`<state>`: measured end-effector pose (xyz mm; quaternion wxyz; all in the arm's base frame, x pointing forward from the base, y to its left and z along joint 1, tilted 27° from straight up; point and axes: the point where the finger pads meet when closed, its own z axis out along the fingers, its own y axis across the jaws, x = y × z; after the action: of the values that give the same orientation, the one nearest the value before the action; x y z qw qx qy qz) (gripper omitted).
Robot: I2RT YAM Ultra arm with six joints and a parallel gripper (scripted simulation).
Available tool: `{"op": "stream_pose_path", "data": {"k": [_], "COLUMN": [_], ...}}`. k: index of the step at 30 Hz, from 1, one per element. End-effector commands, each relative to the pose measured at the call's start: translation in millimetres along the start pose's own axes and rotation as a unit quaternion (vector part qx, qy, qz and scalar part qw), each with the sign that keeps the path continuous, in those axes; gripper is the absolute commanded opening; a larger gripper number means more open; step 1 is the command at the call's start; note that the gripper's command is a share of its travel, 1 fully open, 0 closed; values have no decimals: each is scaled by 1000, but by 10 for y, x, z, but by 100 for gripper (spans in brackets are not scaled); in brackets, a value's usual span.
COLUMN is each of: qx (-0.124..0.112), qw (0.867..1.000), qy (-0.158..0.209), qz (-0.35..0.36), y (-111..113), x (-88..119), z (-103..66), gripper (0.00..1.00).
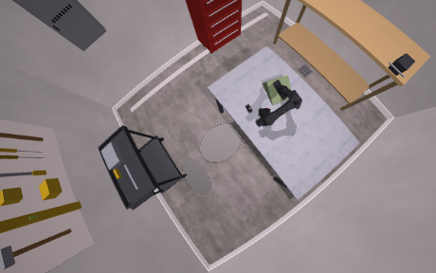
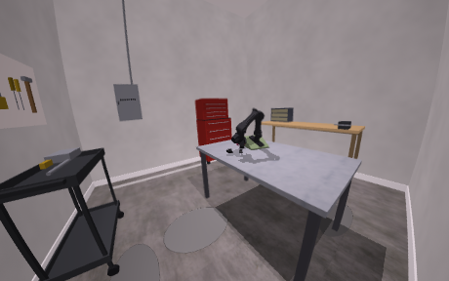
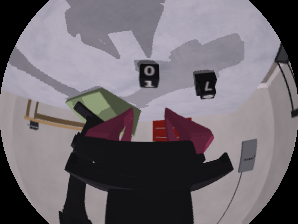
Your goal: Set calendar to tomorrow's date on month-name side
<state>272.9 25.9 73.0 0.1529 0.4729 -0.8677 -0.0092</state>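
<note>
Two black cubes with white characters show in the wrist view, both beyond the fingertips and apart from each other. One cube (image 3: 149, 74) is straight ahead, with a 0 on its upper visible face and a 1 on the lower one. The other cube (image 3: 205, 84) is to the right and turned a little, with an L-like mark, perhaps a 7 the other way up, and part of a round character below. A small dark cube (image 1: 248, 108) (image 2: 229, 150) shows on the table. My gripper (image 3: 149, 111) is partly open, with nothing between its magenta fingers. I cannot make out the tray.
The arm's base stands on a green wedge (image 1: 271, 91) (image 3: 102, 105) on the pale table (image 1: 303, 156) (image 2: 303, 166). The table's near edge runs close to the cube in the top view. A wooden bench (image 1: 327, 62) and a red cabinet (image 1: 215, 24) (image 2: 213, 129) stand beyond the table.
</note>
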Motion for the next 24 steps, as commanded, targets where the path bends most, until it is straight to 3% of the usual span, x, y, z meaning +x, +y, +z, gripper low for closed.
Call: {"op": "stream_pose_path", "data": {"k": [1, 24], "qx": [4, 4], "qw": [1000, 999], "qy": [28, 29], "qz": [13, 13], "y": [4, 3], "x": [118, 100], "z": [-44, -25], "gripper": [45, 45]}}
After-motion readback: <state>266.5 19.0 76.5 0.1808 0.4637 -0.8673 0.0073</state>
